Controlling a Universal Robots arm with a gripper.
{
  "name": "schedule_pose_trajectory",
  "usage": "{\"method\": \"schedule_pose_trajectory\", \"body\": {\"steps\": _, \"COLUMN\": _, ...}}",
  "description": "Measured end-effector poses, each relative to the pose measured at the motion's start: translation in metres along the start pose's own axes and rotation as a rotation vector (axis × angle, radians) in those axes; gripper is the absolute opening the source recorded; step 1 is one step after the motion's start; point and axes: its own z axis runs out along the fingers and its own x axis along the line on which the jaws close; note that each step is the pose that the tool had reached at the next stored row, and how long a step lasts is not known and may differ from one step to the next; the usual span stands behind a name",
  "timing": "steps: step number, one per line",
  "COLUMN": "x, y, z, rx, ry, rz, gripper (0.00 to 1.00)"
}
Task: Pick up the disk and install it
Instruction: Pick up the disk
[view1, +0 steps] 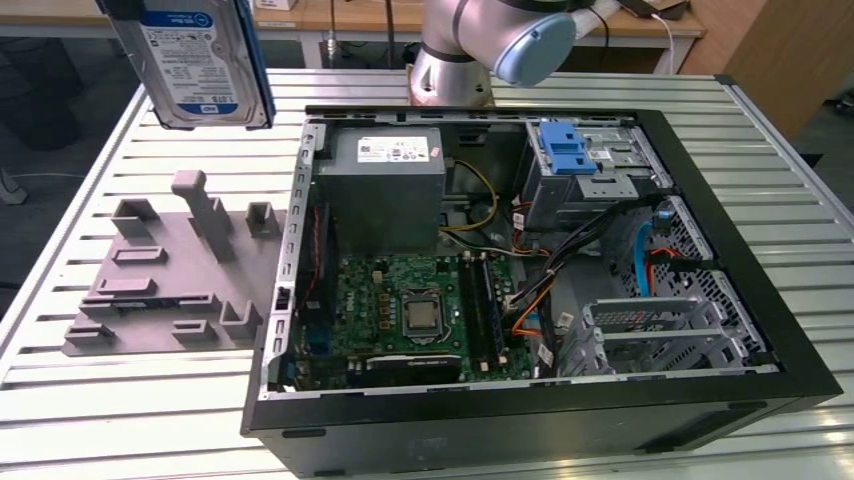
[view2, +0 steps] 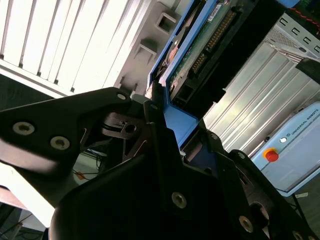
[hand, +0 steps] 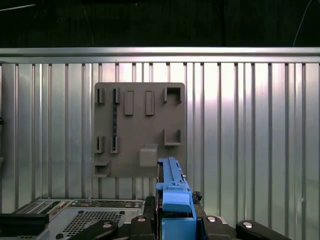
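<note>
Currently disk (view1: 200, 60) held high above slatted surface (view1: 801, 170), label showing, at exterior view's left, above grey fixture plate (view1: 167, 270), beside open computer case (view1: 747, 300). Tool (view2: 175, 117) closed narrow on disk's blue carrier edge, seemingly; contact partly hidden.

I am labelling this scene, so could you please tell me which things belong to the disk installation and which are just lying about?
In the job: the disk, held up in the air; the gripper, shut on it; the open computer case, likely where it goes.
Just lying about: the grey fixture plate on the slatted table; the power supply in the case.
</note>
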Motion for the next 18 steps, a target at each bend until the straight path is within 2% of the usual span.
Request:
{"method": "schedule_pose_trajectory", "body": {"steps": 9, "x": 0.0026, "y": -0.0092, "z": 0.0001, "rx": -0.0001, "ry": 0.0000, "rz": 0.000, "gripper": 0.36}}
{"method": "schedule_pose_trajectory", "body": {"steps": 18, "x": 0.0043, "y": -0.0217, "z": 0.0004, "rx": 0.0000, "ry": 0.0000, "rz": 0.000, "gripper": 0.36}}
